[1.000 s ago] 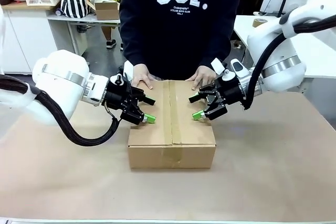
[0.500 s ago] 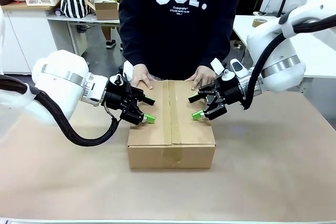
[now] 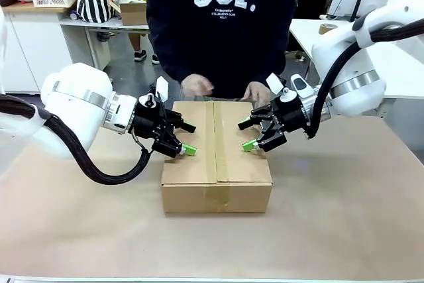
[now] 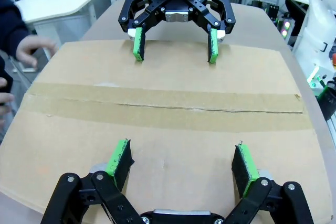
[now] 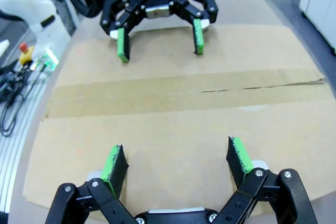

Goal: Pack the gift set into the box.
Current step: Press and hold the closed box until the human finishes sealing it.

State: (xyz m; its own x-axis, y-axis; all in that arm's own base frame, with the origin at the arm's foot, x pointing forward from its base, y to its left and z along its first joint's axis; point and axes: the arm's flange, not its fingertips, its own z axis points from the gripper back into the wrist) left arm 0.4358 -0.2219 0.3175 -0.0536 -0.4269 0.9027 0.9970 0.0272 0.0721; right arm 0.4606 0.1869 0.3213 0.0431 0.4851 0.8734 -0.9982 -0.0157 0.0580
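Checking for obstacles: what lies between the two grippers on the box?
The bare top of the box, crossed by its tape strip, lies between left gripper and right gripper, in the left wrist view.

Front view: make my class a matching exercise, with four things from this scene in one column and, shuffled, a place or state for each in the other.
Column 1
1. box
2. tape strip
3. left gripper
4. right gripper

Column 2
a. open, at the right part of the box's top
b. shut, standing on the table
c. open, at the left part of the box's top
d. runs along the middle of the box's top

Pairs: 1-b, 2-d, 3-c, 4-a
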